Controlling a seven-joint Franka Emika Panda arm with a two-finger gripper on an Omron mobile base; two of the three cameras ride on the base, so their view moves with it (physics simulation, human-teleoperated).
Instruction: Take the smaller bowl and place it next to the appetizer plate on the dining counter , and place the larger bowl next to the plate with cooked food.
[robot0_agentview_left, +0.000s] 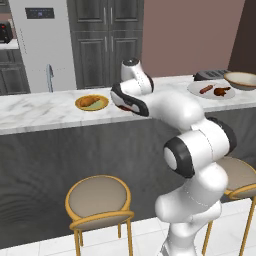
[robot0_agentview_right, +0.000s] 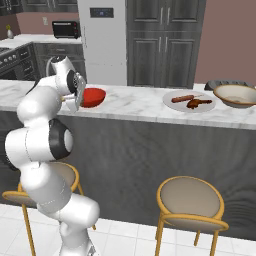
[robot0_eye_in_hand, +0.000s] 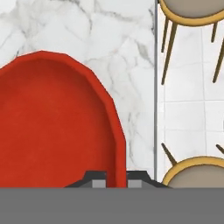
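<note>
**Clerk:** Item one, the smaller bowl. Where is it?

**Me:** The smaller bowl (robot0_agentview_right: 93, 96), red and glossy. It is on the bench (robot0_agentview_left: 40, 114), near the stool-side edge and toward the left end. It looks to be resting on the marble, though I cannot tell whether its base is fully down.

**Clerk:** Item two, the pincer. What state?

**Me:** My pincer (robot0_eye_in_hand: 117, 183) is clenched, with the bowl's thin rim between the two tips. The part I hold is the arc of rim facing the stool-side edge. The rest of the bowl spreads away from me toward the far edge.

**Clerk:** Item three, the appetizer plate. How does it lie relative to item one?

**Me:** The appetizer plate (robot0_agentview_left: 92, 102) is yellow-green with food on it. It is just beside my hand, on the side toward the bench's left end. So the bowl sits between it and the long bare middle of the bench. In my judgement it already counts as next to the plate, and the coming move is simply to let go and lift straight up.

**Clerk:** Item four, the remainder?

**Me:** The larger bowl (robot0_agentview_right: 236, 95) is at the right end of the bench, just beside the plate with cooked food (robot0_agentview_right: 189, 100). Both are well apart from my pincer.

**Clerk:** Any hazard?

**Me:** If I pull away sideways, I may drag the rim into the plate.
</note>
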